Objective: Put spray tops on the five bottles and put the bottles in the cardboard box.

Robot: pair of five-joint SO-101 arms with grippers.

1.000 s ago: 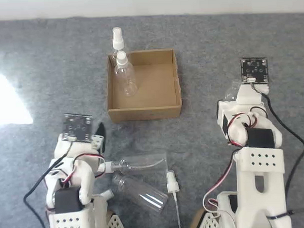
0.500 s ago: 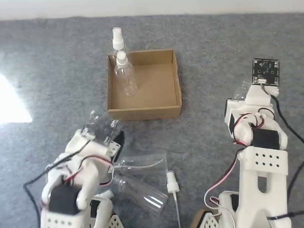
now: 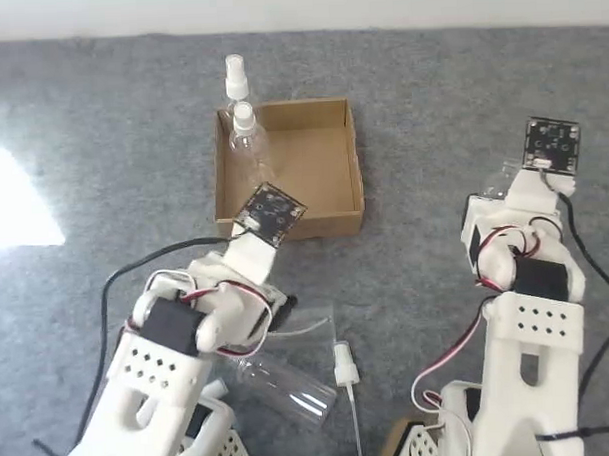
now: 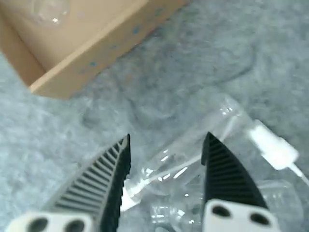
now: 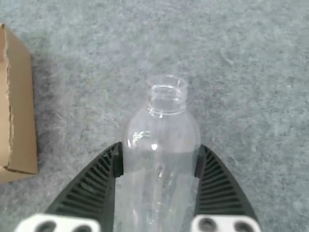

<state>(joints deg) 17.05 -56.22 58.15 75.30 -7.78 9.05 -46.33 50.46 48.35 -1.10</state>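
On the grey carpeted table (image 3: pixel 101 125), five bottles are tallied against the task.

1. Clear bottle with white spray top (image 3: pixel 250 150): upright in the far left corner of the open brown cardboard box (image 3: pixel 314 226). Complete.
2. Second capped clear bottle (image 3: pixel 236 78): upright inside the box, at its left side. Capped, already boxed.
3. Clear open-necked bottle (image 5: pixel 161 125): no top fitted. It is clamped at the body between the closed-in jaws of the right gripper (image 5: pixel 159 154), to the right of the box and apart from it. Needs a top, then boxing.
4. Clear bottle lying on its side (image 4: pixel 217 123): on the table in front of the box. The left gripper (image 4: pixel 167 140) hangs over it with jaws spread wide, one to each side, holding nothing. There is a white piece at one end; whether it is a fitted top cannot be told.
5. Second lying clear bottle (image 3: pixel 290 389): against item 4, nearer the arm bases. Cap state cannot be told.

Sundry: loose white spray top with dip tube (image 3: pixel 344 365), just beside items 4 and 5.

Progress, as judged: two of five finished, with most of the work left.

Markings: no labels on any bottle. There are faint blue specks on the box's outer wall, and nothing legible.
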